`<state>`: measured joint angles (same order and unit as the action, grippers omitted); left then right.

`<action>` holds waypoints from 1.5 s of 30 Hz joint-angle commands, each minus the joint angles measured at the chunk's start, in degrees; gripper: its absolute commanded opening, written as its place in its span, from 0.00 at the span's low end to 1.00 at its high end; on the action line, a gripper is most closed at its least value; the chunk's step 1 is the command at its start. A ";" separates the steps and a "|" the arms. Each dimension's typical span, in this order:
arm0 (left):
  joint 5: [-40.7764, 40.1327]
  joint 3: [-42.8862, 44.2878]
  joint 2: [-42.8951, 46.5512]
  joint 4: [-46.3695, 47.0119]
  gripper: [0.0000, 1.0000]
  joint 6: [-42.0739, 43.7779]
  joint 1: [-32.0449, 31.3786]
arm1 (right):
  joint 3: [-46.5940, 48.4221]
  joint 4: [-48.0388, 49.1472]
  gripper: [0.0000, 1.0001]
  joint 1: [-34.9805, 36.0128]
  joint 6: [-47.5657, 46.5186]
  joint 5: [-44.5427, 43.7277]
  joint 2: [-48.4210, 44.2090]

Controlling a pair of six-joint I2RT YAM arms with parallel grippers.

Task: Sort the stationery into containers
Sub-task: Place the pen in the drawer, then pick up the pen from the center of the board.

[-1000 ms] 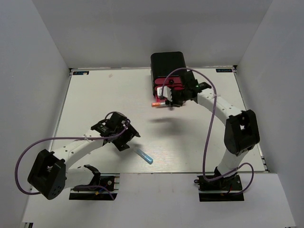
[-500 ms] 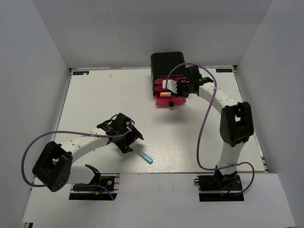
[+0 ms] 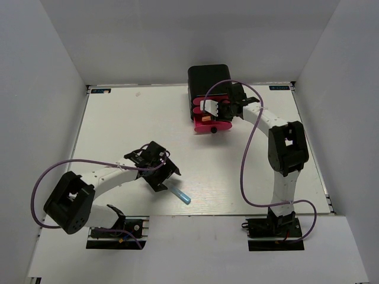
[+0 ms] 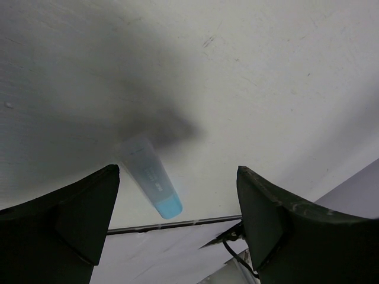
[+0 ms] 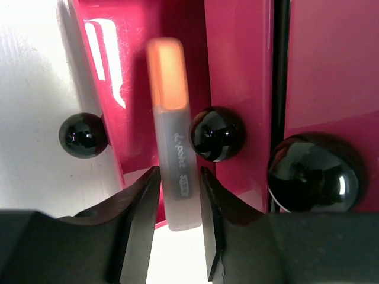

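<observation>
Orange-grey marker (image 5: 172, 154) pinched in right claw (image 5: 177, 180) at the pink drawers (image 5: 237, 65), left claw (image 4: 176, 174) wide open over blue marker (image 4: 149, 178)

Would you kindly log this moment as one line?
right gripper shut on orange-grey marker over open drawer | left gripper open above blue marker

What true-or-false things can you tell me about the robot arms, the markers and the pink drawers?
1. The right gripper is pinching the orange-capped grey marker. True.
2. The short blue marker is inside a drawer. False: it lies on the white table, below the left gripper.
3. The left gripper is open and holds nothing. True.
4. The glossy black box of pink drawers stands beside the arm bases. False: it stands at the table's far edge.
</observation>
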<state>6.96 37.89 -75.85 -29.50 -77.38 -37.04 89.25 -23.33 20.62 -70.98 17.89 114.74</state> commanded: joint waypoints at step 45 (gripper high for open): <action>-3.87 25.55 -15.29 -3.99 0.14 11.91 -2.43 | -29.39 24.48 0.77 -8.93 41.45 19.55 -35.11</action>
<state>8.45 57.30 -94.39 -36.86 -67.81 -40.47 60.88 -2.79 12.67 -31.62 34.59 82.04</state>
